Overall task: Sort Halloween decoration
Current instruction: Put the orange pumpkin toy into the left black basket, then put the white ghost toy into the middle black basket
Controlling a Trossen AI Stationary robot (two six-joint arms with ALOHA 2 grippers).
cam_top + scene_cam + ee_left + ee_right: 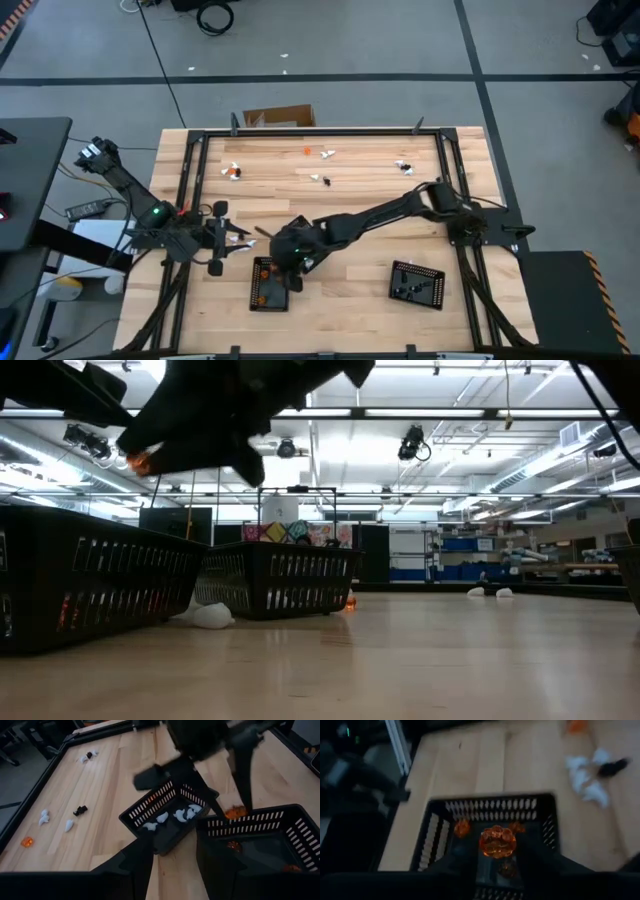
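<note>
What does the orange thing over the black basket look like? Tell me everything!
The small orange see-through piece looks like shiny, bumpy clear plastic, roundish, maybe a tiny pumpkin. It sits between the right gripper's dark fingertips, right above the black rectangular slotted tray. Whether the fingers are squeezing it or letting it go cannot be told. It is not yet down on the tray's floor, where a few other orange pieces already lie. The overhead view hides it under the arm.
</note>
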